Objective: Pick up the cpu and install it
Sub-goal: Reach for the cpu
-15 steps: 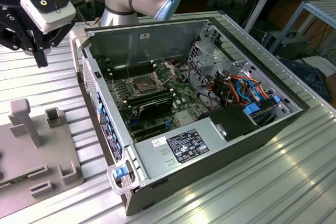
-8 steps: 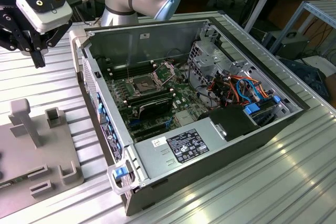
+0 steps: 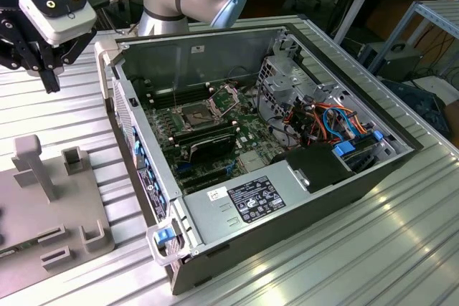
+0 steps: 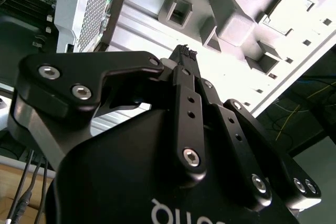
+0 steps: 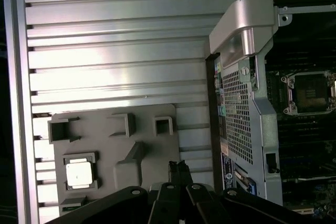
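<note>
None of the task looks done: you're at the pick-up. Your hand [image 5: 178,166] hangs closed and empty over the counter [image 5: 115,51], near the grey holder [image 5: 157,150] where the cpu [image 5: 80,174] lies in its recess. Grasping it, I judge, calls for an opened hand centred above it.

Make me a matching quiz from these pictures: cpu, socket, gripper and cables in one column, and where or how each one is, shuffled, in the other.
Column one
1. cpu
2. socket
3. gripper
4. cables

Column two
A. orange and blue, inside the case
B. lying in a pocket of the grey tray
C. open and empty, on the motherboard
D. shut, holding nothing, outside the case

Pairs: 1-B, 2-C, 3-D, 4-A
</note>
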Controlling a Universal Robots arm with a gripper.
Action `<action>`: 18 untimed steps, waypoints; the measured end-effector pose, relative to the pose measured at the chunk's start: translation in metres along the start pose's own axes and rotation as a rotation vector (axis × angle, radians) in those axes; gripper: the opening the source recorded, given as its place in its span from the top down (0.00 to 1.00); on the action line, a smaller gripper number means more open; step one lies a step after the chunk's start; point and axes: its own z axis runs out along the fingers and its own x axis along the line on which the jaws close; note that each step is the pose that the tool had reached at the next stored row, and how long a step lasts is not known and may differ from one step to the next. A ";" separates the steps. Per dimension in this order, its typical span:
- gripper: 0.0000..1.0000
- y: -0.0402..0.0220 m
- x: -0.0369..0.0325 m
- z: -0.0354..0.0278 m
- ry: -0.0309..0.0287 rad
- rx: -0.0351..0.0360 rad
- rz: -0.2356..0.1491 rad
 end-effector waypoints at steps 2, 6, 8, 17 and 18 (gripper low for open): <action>0.89 -0.0001 0.0015 0.0000 0.0000 0.0000 0.000; 0.89 -0.0005 0.0060 0.0000 -0.0001 0.0000 0.000; 0.89 -0.0005 0.0061 -0.0001 0.0000 0.0000 0.000; 0.89 -0.0007 0.0100 -0.0002 0.0001 0.0000 0.000; 0.89 -0.0008 0.0100 -0.0002 0.0000 0.0000 0.000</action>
